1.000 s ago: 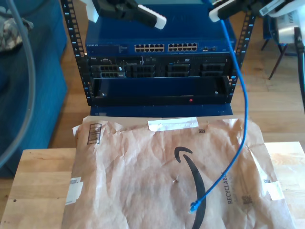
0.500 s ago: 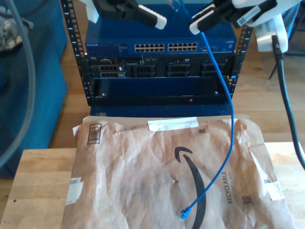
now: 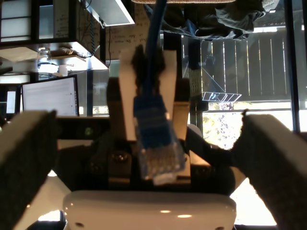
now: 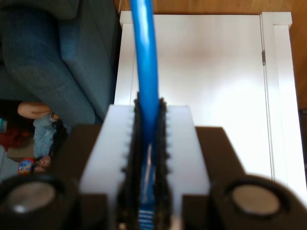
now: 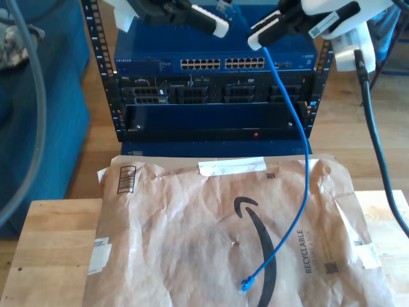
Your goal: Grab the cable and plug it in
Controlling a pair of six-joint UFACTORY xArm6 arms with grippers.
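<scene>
A wooden floor (image 5: 358, 137) runs behind the pale wooden counter (image 5: 51, 249), with blue upholstered furniture (image 5: 38, 128) at the exterior view's left. Elsewhere, a lit monitor (image 3: 50, 96) stands near slatted, sunlit windows (image 3: 249, 67), and a white door (image 4: 211, 67) meets wood flooring

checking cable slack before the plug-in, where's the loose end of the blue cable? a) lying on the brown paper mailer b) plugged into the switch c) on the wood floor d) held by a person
a: the cable's free plug rests on the brown paper mailer.
</scene>
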